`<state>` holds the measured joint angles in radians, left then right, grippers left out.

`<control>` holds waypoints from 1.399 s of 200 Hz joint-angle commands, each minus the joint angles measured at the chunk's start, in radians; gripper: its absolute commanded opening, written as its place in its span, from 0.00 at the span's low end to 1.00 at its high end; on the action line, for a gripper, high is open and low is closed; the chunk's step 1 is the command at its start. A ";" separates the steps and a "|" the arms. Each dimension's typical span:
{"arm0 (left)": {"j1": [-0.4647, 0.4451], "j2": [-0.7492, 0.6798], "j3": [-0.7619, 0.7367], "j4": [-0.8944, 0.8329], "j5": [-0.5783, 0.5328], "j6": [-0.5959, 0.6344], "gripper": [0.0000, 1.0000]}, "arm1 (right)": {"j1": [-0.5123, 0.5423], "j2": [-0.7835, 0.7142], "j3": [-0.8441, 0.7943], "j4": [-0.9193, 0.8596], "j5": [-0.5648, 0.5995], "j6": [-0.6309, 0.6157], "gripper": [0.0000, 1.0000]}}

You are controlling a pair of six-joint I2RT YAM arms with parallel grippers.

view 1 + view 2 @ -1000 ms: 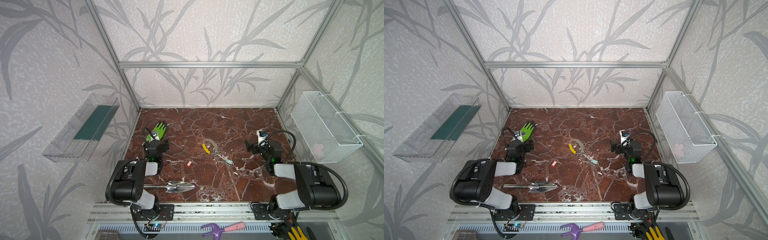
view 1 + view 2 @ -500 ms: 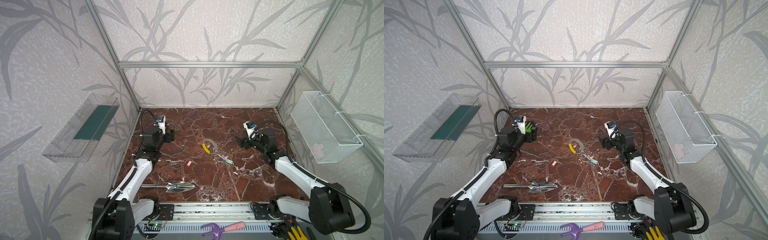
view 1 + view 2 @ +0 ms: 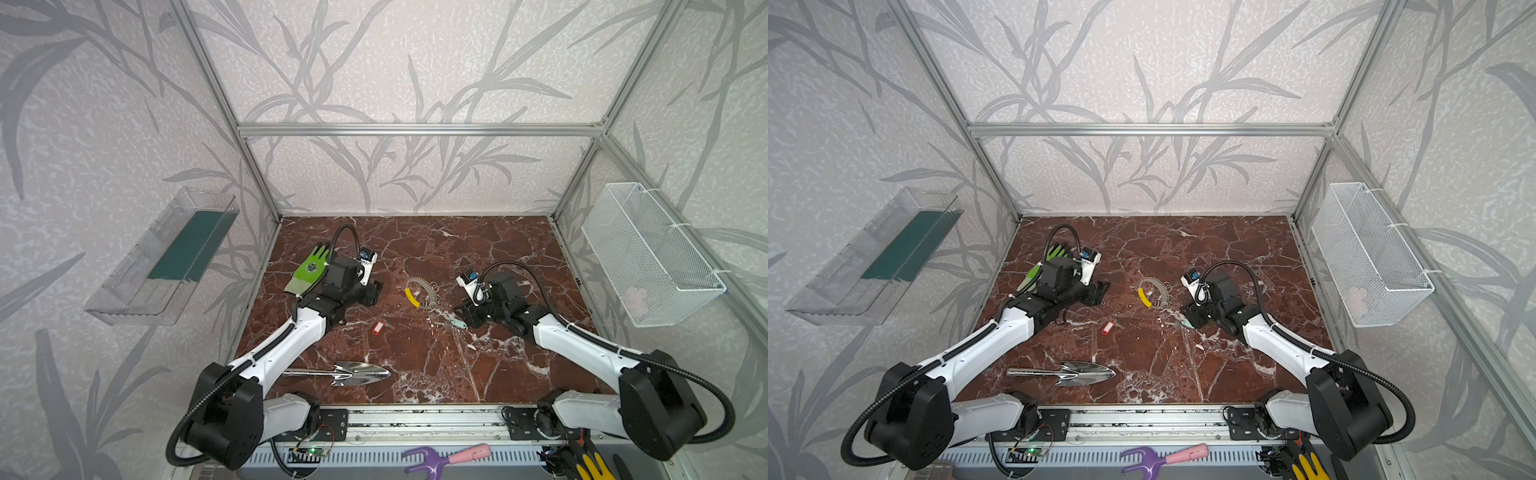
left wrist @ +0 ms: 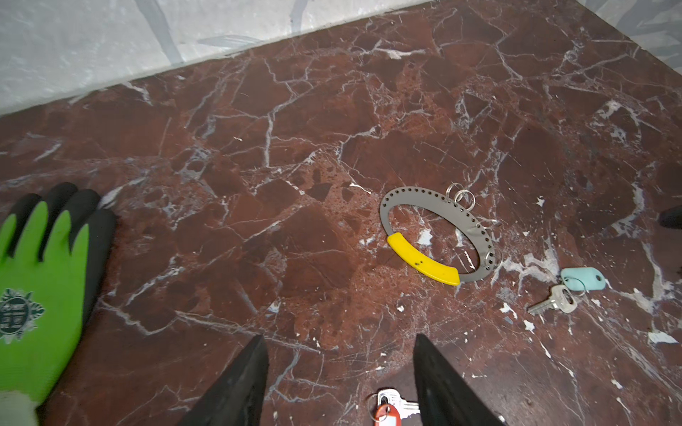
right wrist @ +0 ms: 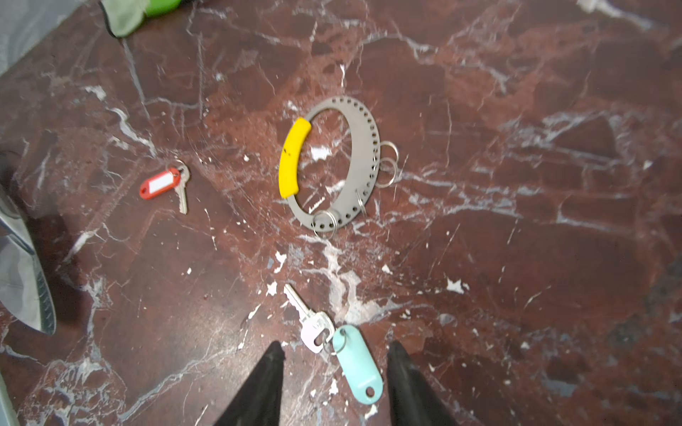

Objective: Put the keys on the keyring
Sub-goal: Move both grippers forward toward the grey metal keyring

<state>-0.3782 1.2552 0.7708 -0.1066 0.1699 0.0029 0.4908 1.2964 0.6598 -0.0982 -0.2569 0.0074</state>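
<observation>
On the red-brown marble table (image 3: 436, 361) nothing is threaded yet. The grey holed keyring with yellow segment (image 3: 411, 298) lies mid-frame, with the red-tagged silver key (image 3: 377, 327) and the mint-tagged silver key (image 3: 457, 323) loose below. Both left fingers (image 4: 236, 387) and right fingers (image 5: 265, 383) are spread and empty.

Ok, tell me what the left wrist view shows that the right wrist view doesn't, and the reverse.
Left wrist only: the foot of the back wall, and the fingers and logo of the glove. Right wrist only: the trowel blade, and the red key in full. Both: the keyring lying on the marble, the mint key apart from it, the red key (cut off by the frame edge in the left wrist view) and the glove (only its cuff in the right wrist view).
</observation>
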 commanded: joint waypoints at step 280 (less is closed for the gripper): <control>-0.075 0.265 0.181 0.048 0.064 0.022 0.53 | 0.082 0.485 0.250 0.116 0.048 0.029 0.30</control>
<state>-0.4446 1.5105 0.9215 -0.0479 0.2382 0.0093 0.5705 1.7519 0.9031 -0.0151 -0.2207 0.0254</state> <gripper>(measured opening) 0.533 0.305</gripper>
